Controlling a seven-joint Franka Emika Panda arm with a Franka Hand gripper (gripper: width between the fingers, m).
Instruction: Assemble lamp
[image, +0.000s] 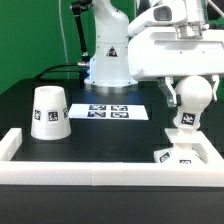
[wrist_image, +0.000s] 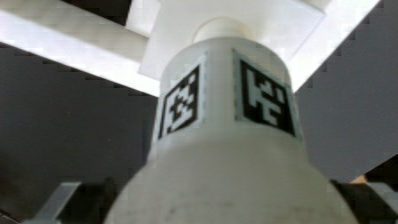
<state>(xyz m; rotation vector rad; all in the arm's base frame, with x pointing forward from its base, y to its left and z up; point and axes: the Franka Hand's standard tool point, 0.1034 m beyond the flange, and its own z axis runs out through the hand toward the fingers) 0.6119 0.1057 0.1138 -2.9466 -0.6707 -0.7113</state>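
Observation:
My gripper (image: 191, 84) is shut on the round white bulb (image: 191, 96) and holds it neck down at the exterior view's right. The tagged neck (image: 184, 121) hangs just above the small square base (image: 178, 155), which lies in the corner of the white rails. In the wrist view the bulb (wrist_image: 222, 110) fills the picture, with two tags on its neck, and the dark fingertips (wrist_image: 54, 203) flank its round body. The truncated-cone shade (image: 48, 110) stands upright at the exterior view's left, apart from the gripper.
The marker board (image: 110, 112) lies flat mid-table behind the parts. Long white rails (image: 90, 174) edge the table's front, also in the wrist view (wrist_image: 89, 45). The arm's white pedestal (image: 108, 60) stands at the back.

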